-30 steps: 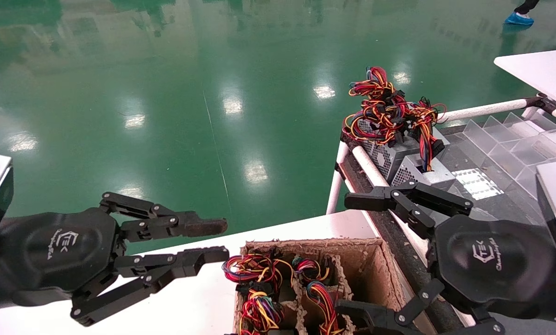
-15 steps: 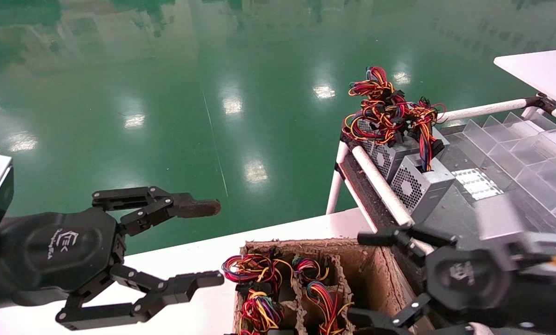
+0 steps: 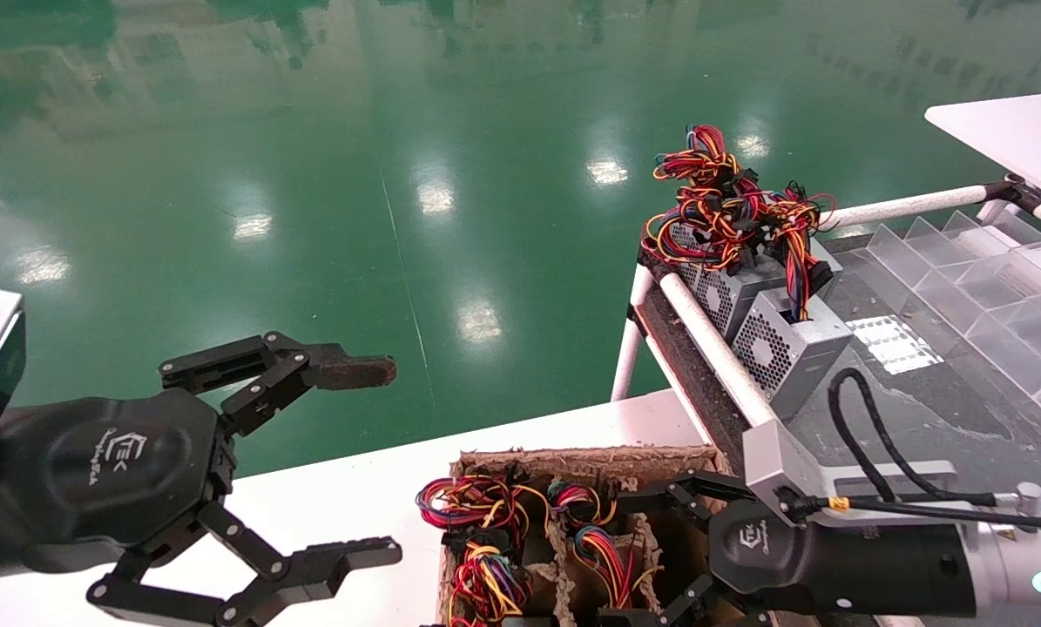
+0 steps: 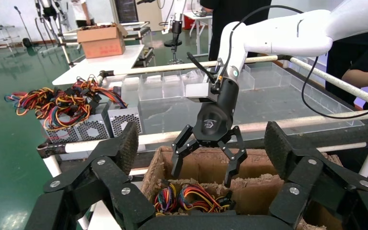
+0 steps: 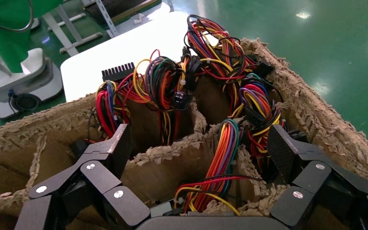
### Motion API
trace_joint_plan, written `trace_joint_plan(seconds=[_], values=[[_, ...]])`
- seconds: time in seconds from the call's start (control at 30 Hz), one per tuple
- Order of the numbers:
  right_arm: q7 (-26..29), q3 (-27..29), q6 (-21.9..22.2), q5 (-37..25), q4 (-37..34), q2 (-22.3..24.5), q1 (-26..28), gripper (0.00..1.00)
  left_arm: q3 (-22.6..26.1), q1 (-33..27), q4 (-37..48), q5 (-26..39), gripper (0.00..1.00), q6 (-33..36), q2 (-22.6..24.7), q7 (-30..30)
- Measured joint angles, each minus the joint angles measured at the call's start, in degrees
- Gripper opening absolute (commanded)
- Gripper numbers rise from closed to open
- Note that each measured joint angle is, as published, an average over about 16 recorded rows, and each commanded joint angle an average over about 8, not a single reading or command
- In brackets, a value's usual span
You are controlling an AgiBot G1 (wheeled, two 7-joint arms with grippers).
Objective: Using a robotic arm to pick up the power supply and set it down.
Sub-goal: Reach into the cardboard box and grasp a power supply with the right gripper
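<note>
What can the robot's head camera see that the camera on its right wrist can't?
Only the head view shows the left gripper, open over the white table, and three grey power supplies on the rack, their wires piled on top.

Only the right wrist view looks from close up into the box, showing the cardboard dividers between the bundles and a black connector on one bundle.

Both show the cardboard box of coloured wire bundles, the green floor, and the right gripper open over the box.

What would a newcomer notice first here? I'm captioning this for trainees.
Bright red, yellow and orange wire bundles sprouting from the ragged brown cardboard box at front centre. The right gripper hangs open over it; three small grey metal power supplies with tangled wires sit on the rack behind.
</note>
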Motion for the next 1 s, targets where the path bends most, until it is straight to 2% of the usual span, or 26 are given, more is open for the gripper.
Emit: trace_joint_plan(seconds=[0.53,1.0], values=[[-3.0,-5.6,0.3,-0.3,-3.4,-1.6,1.3,0.0,0.0,0.0,0.0,0.0,1.0,0.0,0.0,0.0],[-6.4,-6.3,1.8,0.0,-5.8,-2.1,1.1,0.0,0.1,0.0,0.0,0.0,1.0,0.0,0.0,0.0]])
